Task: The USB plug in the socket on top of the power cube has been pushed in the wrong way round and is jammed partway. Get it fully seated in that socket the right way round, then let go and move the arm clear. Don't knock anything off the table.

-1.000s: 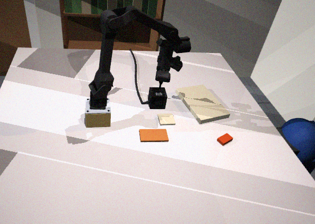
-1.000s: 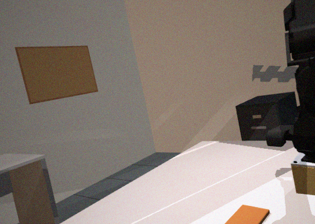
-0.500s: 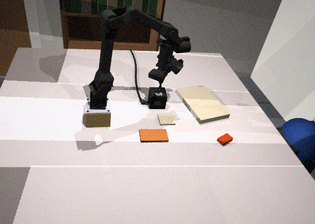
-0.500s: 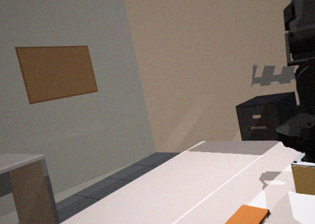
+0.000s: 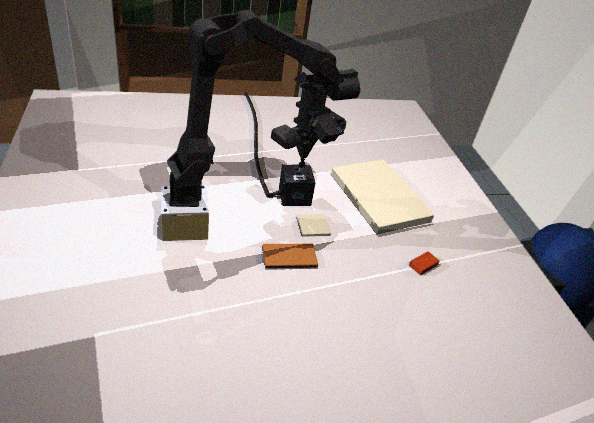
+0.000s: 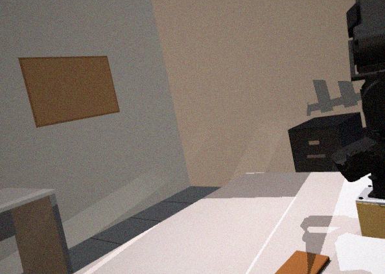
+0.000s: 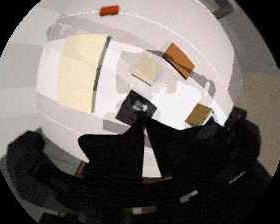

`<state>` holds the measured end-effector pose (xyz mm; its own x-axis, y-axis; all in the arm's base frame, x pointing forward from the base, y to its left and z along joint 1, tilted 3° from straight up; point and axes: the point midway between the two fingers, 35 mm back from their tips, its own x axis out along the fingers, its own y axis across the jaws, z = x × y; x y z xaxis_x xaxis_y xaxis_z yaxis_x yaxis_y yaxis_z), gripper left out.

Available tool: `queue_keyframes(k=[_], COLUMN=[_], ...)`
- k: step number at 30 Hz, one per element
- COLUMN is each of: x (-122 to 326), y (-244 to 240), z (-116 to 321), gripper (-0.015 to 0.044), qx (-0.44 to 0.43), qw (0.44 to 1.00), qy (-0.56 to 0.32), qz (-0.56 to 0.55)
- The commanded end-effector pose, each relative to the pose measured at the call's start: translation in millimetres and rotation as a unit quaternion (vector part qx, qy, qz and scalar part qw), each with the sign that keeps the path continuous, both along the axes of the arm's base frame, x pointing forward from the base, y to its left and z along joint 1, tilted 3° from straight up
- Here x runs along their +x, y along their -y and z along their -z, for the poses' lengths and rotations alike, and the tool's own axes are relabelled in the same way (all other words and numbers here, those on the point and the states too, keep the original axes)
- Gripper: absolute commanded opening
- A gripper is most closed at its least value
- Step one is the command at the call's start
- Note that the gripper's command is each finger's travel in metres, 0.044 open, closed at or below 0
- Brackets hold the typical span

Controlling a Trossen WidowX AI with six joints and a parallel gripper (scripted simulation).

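1. Top view: the gripper (image 5: 302,161) points straight down over the power cube (image 5: 297,184), its fingers pinched nearly together on the USB plug (image 5: 301,166), which stands at the socket in the cube's top face. The plug is too small here to tell how deep it sits or which way round it is.
2. Top view, arm pose: the arm (image 5: 250,32) rises from its base (image 5: 184,212), bends at a high elbow, reaches across to the right and drops the wrist vertically above the cube. A black cable (image 5: 256,137) curves from the cube's left side up and away over the table (image 5: 250,337).
3. Top view, count: one power cube, one plug, one cable, one large cream slab (image 5: 381,194), one small cream tile (image 5: 313,224), one orange tile (image 5: 290,255) and one small red block (image 5: 424,262). All lie apart from each other and from the cube.
4. Exterior view: only the arm's lower part (image 6: 369,82) and base show at the right edge; the gripper and cube are out of frame. One orange tile (image 6: 303,263) lies near the bottom edge.
5. Wrist view: the two dark fingers converge to a tip right at the cube's (image 7: 136,110) top face; the plug itself cannot be made out. Around it lie the slab (image 7: 79,72), the cream tile (image 7: 147,68), the orange tile (image 7: 179,60) and the red block (image 7: 110,10).
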<state>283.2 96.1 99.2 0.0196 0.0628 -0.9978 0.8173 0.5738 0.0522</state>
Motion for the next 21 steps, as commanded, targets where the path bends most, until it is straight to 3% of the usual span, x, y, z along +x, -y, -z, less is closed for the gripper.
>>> queue_keyframes(k=[1, 21], x=[0.0, 0.0], y=[0.0, 0.0], z=[0.5, 0.6], gripper=[0.0, 0.0], qx=[0.001, 0.005], qw=[0.999, 0.958], qy=[-0.003, -0.018], qz=[0.049, 0.287])
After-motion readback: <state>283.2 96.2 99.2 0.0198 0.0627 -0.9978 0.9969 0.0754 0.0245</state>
